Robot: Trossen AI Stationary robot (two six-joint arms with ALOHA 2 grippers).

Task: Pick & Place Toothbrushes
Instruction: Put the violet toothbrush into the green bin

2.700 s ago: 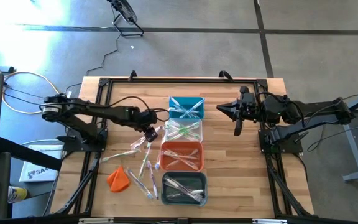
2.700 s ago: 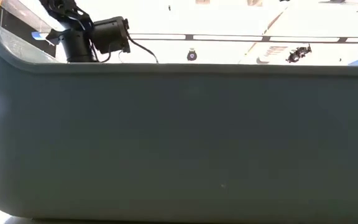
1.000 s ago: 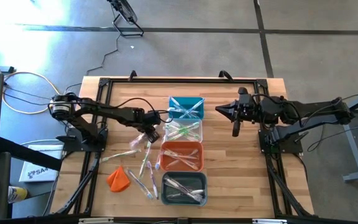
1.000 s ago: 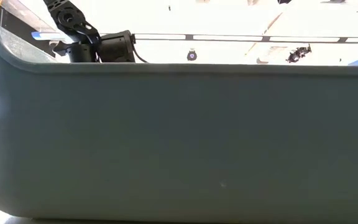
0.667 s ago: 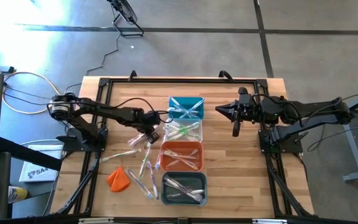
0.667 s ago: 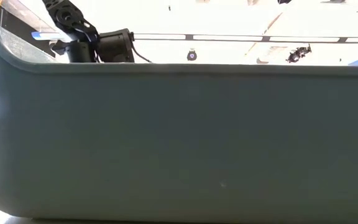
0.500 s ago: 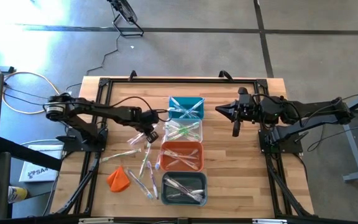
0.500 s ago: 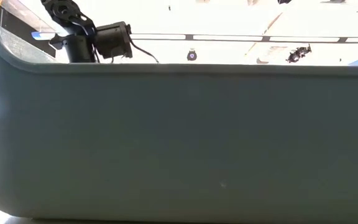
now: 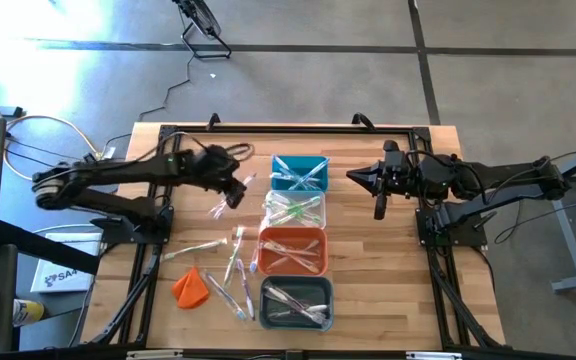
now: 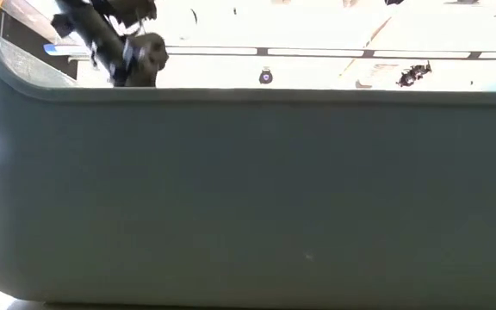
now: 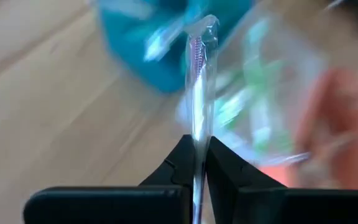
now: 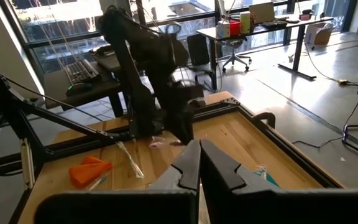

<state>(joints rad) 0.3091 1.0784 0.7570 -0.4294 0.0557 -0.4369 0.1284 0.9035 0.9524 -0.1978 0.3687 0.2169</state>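
Note:
My left gripper (image 9: 232, 192) hovers above the table just left of the teal bin (image 9: 299, 172), shut on one clear-wrapped toothbrush (image 11: 201, 81), which shows in the high view as a pale sliver (image 9: 219, 209). More toothbrushes (image 9: 230, 262) lie flat on the wood left of the bins, and others lie inside the bins. My right gripper (image 9: 379, 207) hangs shut and empty over the table's far right; its shut fingers show in its wrist view (image 12: 198, 151). The low view shows only part of the left arm (image 10: 123, 47) above a grey wall. My left gripper pinches the wrapped toothbrush between its two fingertips, at a spot on the handle (image 11: 197, 127) below the bristle head (image 11: 196, 46). The brush runs on past the fingertips with its head farthest out. It is lifted clear of the table.
The bins stand in a row down the table's middle: teal, clear (image 9: 295, 210), orange (image 9: 292, 250) and grey (image 9: 296, 302). An orange lump (image 9: 190, 287) lies near the front left. The grey bin's wall (image 10: 257, 198) fills the low view. A black frame rims the table.
My left gripper has risen from the loose toothbrushes beside the clear bin and drawn back toward the table's far left, tipping up from pointing steeply down. One clear-wrapped toothbrush has come up with it, lifted clear of the wood.

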